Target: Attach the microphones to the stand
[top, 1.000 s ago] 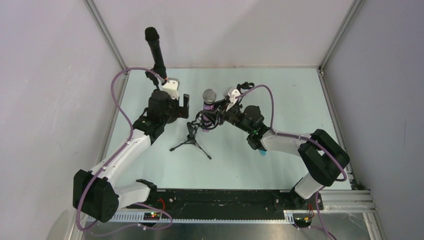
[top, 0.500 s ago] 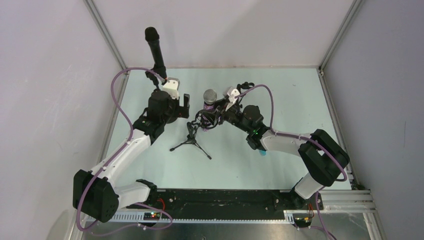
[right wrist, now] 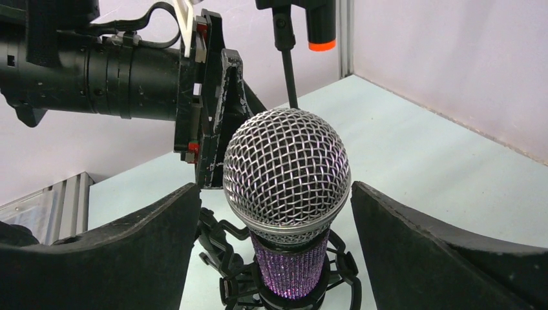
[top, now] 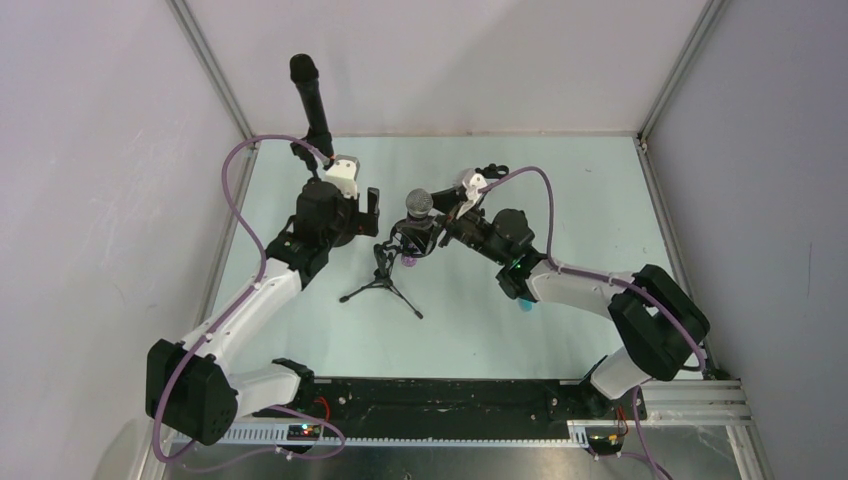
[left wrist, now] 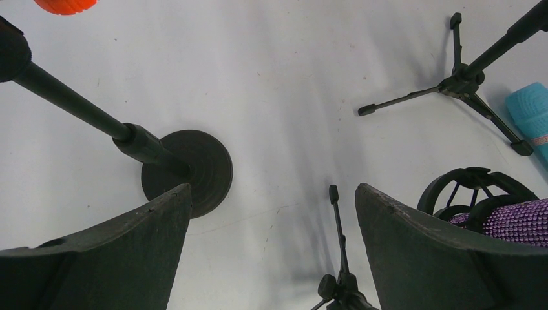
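The glittery purple microphone (right wrist: pixel 287 258) with its silver mesh head (top: pixel 419 202) stands upright in the black cradle (right wrist: pixel 226 271) of a tripod stand (top: pixel 382 285). My right gripper (right wrist: pixel 274 187) is open, one finger on each side of the head, touching neither side. The black microphone (top: pixel 312 100) with the orange end ring (right wrist: pixel 321 45) sits on a round-base stand (left wrist: pixel 194 171) at the back left. The light blue microphone (left wrist: pixel 531 113) lies on the table, mostly hidden under my right arm in the top view. My left gripper (left wrist: pixel 273 187) hangs open and empty left of the cradle.
Tripod legs (left wrist: pixel 462 81) spread on the table close to the blue microphone. Another tripod leg (left wrist: pixel 336 219) lies directly below my left fingers. The enclosure walls and metal corner posts (top: pixel 215 80) close in the back and sides.
My right gripper has opened and let go of the purple microphone, which now sits a little lower in the cradle. The left arm has not moved.
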`<state>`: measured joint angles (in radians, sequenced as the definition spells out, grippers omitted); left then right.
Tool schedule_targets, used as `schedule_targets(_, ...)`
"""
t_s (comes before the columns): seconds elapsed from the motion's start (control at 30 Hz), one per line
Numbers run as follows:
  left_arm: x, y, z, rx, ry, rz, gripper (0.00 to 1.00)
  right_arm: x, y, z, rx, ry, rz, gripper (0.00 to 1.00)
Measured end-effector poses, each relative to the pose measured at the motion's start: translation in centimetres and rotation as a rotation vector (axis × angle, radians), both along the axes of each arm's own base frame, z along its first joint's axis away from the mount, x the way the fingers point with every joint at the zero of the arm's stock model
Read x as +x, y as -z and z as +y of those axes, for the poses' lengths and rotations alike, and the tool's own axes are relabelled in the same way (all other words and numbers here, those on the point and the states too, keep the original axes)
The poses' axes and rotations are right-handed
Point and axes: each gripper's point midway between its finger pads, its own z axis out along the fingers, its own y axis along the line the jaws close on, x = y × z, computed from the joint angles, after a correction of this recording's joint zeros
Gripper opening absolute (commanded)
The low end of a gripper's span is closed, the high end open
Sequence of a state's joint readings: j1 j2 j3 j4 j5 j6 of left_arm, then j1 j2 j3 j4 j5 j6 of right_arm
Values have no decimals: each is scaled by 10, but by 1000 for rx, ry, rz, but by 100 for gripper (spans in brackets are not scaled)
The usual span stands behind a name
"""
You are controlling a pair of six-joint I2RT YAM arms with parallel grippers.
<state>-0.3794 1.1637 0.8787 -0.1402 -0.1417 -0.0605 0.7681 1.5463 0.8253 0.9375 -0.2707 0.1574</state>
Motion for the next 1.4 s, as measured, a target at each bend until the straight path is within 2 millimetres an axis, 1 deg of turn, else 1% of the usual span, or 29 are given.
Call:
schedule_targets(0.2, -1, -3, -3, -10, 16, -7, 100, -2, -9, -5, 11, 0, -3, 92)
schedule_targets(0.33, -3, -11, -5, -25, 31, -27, 100, -5, -16, -9, 7, 1, 0, 95)
schedule_targets(0.53, -7, -33, -8, -56, 60, -104, 100, -14, -25, -17, -9, 2, 6, 97)
schedule_targets(0.63, -11, -43, -8, -71, 67, -141, 100, -21, -29, -25, -21, 4, 5, 98)
schedule_targets(0.73, -17, -55, -6, -84, 76, -191, 100, -29, -28, -34, -40, 8, 10, 99)
schedule_targets(0.83, -23, -69, -8, -104, 100, -244, 100, -36, -25, -45, -65, 16, 23, 99)
schedule_targets(0.87, -28, -77, -10, -109, 128, -271, 100, -39, -22, -50, -75, 20, 32, 99)
schedule_targets(0.9, -29, -79, -11, -112, 133, -277, 100, -41, -20, -55, -84, 25, 39, 99)
schedule_targets(1.0, -38, -94, -19, -128, 204, -322, 100, -45, -12, -70, -111, 44, 69, 99)
schedule_targets(1.07, -45, -99, -25, -135, 254, -337, 100, -48, -7, -81, -129, 62, 92, 99)
schedule_targets(1.2, -60, -97, -39, -138, 361, -283, 100, -52, 5, -101, -158, 93, 148, 99)
schedule_targets(1.3, -68, -92, -47, -131, 426, -221, 100, -56, 24, -116, -191, 119, 214, 99)
schedule_targets(1.4, -77, -80, -52, -121, 478, -146, 100, -60, 41, -127, -219, 138, 274, 100)
